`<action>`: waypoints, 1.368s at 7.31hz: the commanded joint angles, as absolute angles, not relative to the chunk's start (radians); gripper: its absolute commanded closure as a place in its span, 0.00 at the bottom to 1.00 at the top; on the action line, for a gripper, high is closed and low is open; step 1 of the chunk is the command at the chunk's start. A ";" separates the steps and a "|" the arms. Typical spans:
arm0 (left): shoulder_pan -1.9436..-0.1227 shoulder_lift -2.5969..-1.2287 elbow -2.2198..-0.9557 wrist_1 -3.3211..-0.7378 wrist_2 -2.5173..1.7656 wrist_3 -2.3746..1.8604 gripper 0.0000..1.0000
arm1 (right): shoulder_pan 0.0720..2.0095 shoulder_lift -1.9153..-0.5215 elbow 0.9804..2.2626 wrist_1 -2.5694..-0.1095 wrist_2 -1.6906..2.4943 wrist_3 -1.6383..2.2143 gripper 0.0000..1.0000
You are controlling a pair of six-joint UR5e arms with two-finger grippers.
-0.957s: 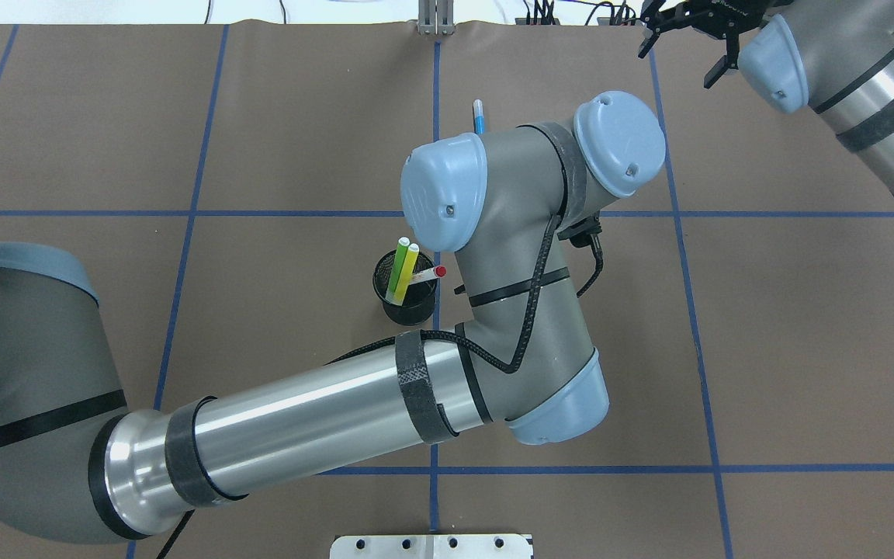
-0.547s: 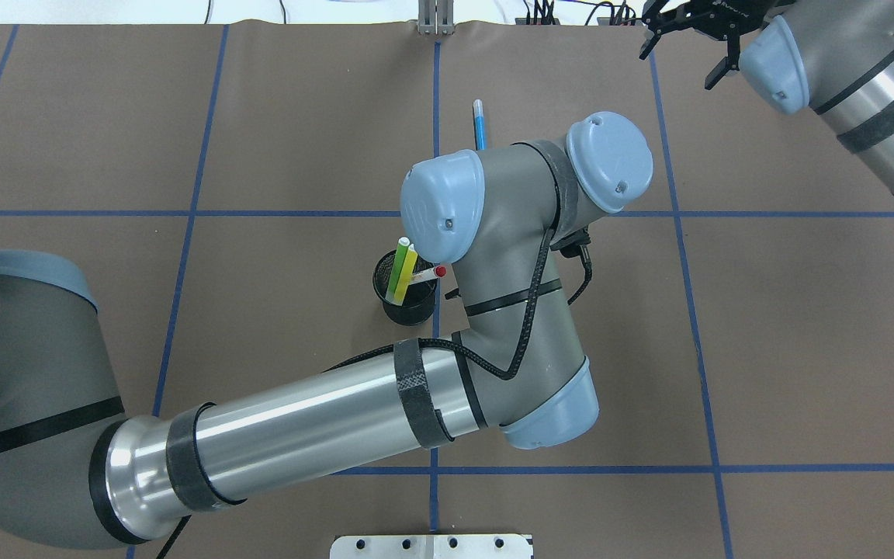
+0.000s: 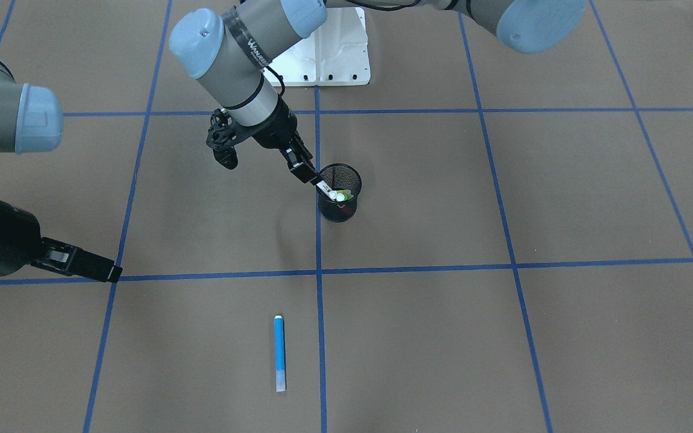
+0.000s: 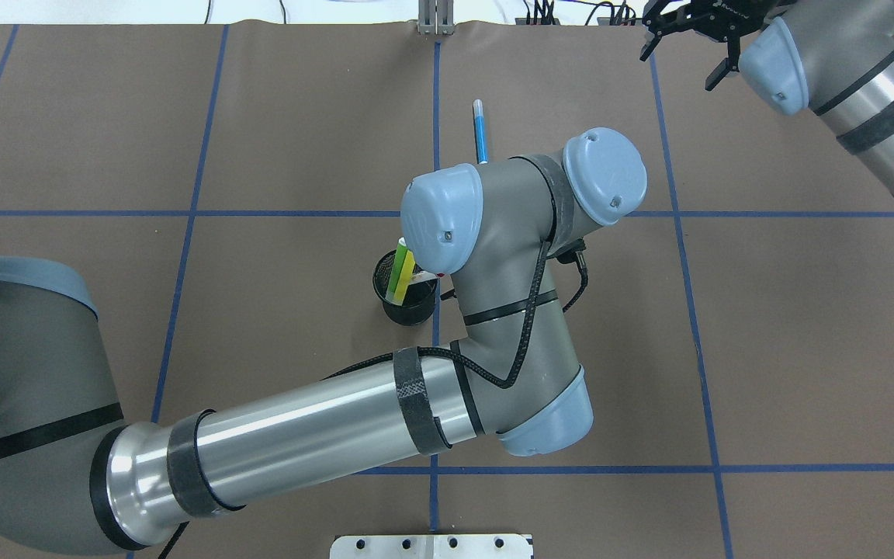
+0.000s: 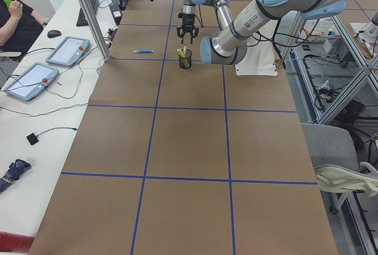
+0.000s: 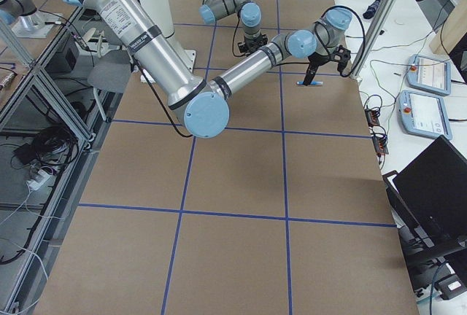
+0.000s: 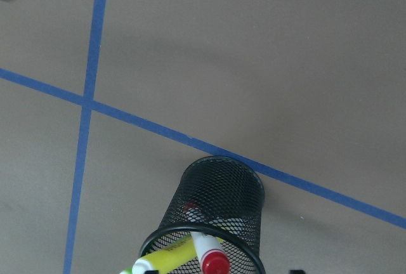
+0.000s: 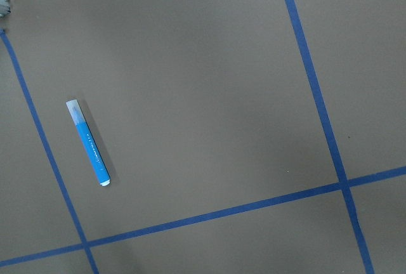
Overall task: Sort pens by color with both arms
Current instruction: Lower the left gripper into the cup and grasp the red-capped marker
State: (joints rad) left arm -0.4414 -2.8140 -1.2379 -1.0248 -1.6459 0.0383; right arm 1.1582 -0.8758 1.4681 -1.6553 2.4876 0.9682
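Left gripper [image 3: 308, 165] spread wide at mesh cup [image 7: 219, 201] holding red-capped pen [image 7: 211, 260], yellow pen [image 7: 166, 260] and green pen [image 4: 394, 277], blue pen [image 3: 279, 353] flat on table [image 3: 503, 337], right gripper [image 4: 684, 58] unclenched, well apart; a finger may snag the rim and tip the cup, or pinch two pens.

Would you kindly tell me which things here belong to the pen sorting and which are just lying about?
Job: blue pen, red-capped pen, yellow pen, green pen, mesh cup holding three.
Lying about: touch panels, mouse, laptop.
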 commanded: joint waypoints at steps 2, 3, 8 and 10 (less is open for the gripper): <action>-0.430 -2.807 -1.232 -1.039 -1.640 0.029 0.38 | 1.158 -0.885 1.468 -1.652 2.487 0.965 0.00; -0.426 -2.807 -1.232 -1.042 -1.638 0.025 0.45 | 1.160 -0.885 1.468 -1.651 2.487 0.965 0.00; -0.416 -2.807 -1.224 -1.042 -1.615 -0.002 0.51 | 1.160 -0.887 1.468 -1.649 2.487 0.963 0.00; -0.419 -2.807 -1.223 -1.042 -1.601 0.008 0.51 | 1.158 -0.887 1.468 -1.649 2.485 0.963 0.00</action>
State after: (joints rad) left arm -0.4165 -2.8072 -1.2232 -1.0416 -1.6074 0.0032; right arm 1.1594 -0.8866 1.4680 -1.6490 2.4862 0.9634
